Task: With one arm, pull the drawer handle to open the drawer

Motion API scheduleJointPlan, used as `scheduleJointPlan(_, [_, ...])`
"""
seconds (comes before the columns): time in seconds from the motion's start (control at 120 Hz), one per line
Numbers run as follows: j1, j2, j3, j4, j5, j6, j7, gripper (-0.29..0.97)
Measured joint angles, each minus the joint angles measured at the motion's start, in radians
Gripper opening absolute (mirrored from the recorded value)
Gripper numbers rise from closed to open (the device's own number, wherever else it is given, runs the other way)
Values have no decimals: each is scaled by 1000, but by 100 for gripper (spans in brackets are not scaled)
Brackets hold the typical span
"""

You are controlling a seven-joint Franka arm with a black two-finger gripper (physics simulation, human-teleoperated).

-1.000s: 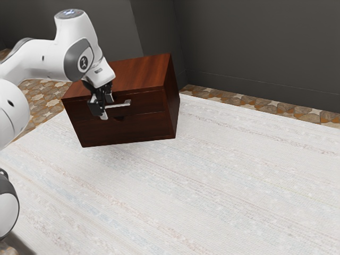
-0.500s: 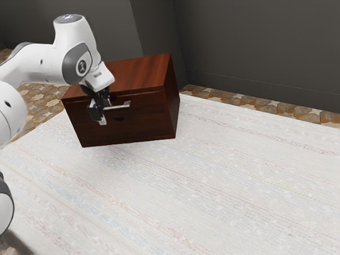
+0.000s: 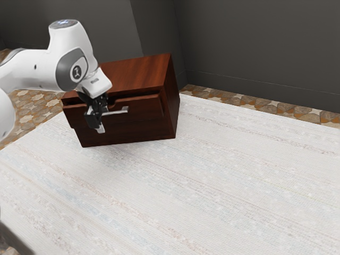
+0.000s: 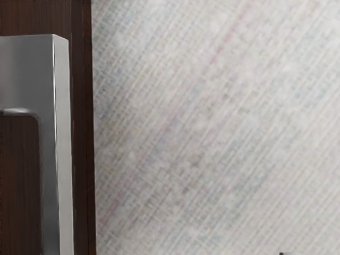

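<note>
Toward the exterior view's left, a dark wooden cabinet [image 3: 151,71] sits at the far edge of the pale woven table [image 3: 212,175], with patterned floor [image 3: 239,101] and dark walls behind it. Its single drawer [image 3: 141,114] stands a little way out of the cabinet body, and a narrow dark gap runs along its top edge. I cannot tell from that gap whether anything lies inside. A silver bar handle [image 3: 119,110] lies level across the drawer front. My white arm [image 3: 42,66] comes in from the upper left, and its black gripper [image 3: 99,118] points down at the handle's end nearer the arm, fingers apart, one hooked behind the bar. Seen from the wrist, the handle [image 4: 56,159] runs just under my hand as a grey bar. Dark drawer wood [image 4: 82,133] lies beside and behind it, and the woven table surface [image 4: 212,133] spreads beyond.
</note>
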Motion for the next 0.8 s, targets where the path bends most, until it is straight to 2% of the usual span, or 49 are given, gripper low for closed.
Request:
scheduleJointPlan(0.125, [-7, -26, -1, -47, 1, 15, -9, 53])
scheduleJointPlan(0.2, [-12, -51, -1, -88, 2, 28, -14, 63])
scheduleJointPlan(0.325, [-12, -80, -6, -125, 5, 43, -21, 58])
scheduleJointPlan(0.525, [-10, -134, -9, -170, 9, 54, -29, 41])
scheduleJointPlan(0.8, [-11, -188, -11, -224, 18, 66, -39, 41])
